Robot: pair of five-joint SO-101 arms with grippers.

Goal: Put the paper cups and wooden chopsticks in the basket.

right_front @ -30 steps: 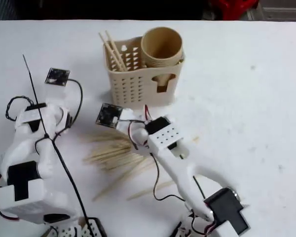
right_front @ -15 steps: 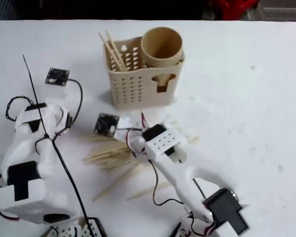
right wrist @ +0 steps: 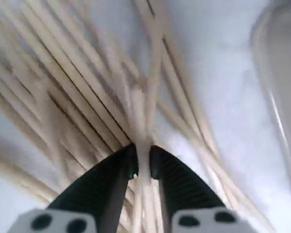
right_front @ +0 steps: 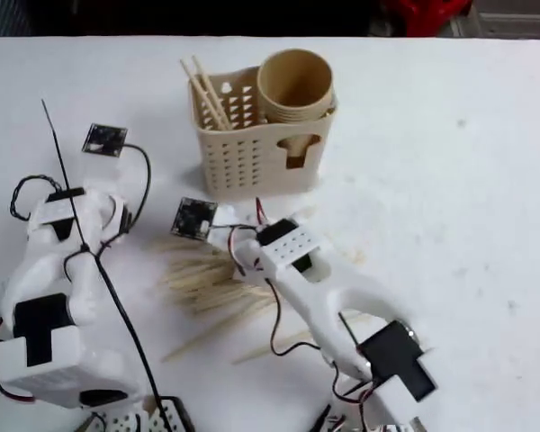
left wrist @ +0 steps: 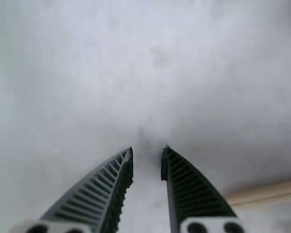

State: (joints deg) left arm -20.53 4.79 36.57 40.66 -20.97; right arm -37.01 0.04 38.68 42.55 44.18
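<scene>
On the white table (right_front: 450,180), the cream perforated plastic basket (right_front: 252,162) already holds the stacked tan paper cups (right_front: 295,85). The right arm (right_front: 324,297) has dropped onto the loose pale wooden chopsticks (right_front: 207,283) lying in front of the basket. We see the right gripper (right wrist: 143,162) pinching one stick from that pile, so a lift looks due, while the left gripper (left wrist: 146,162) sits slightly parted over bare table.

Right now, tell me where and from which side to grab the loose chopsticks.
Grip the chopstick pile mid-length, coming straight down from above with the jaws across the sticks: they lie flat on the table, roughly parallel, so their ends offer nothing to pinch. The right claw pinches one stick that way.
</scene>
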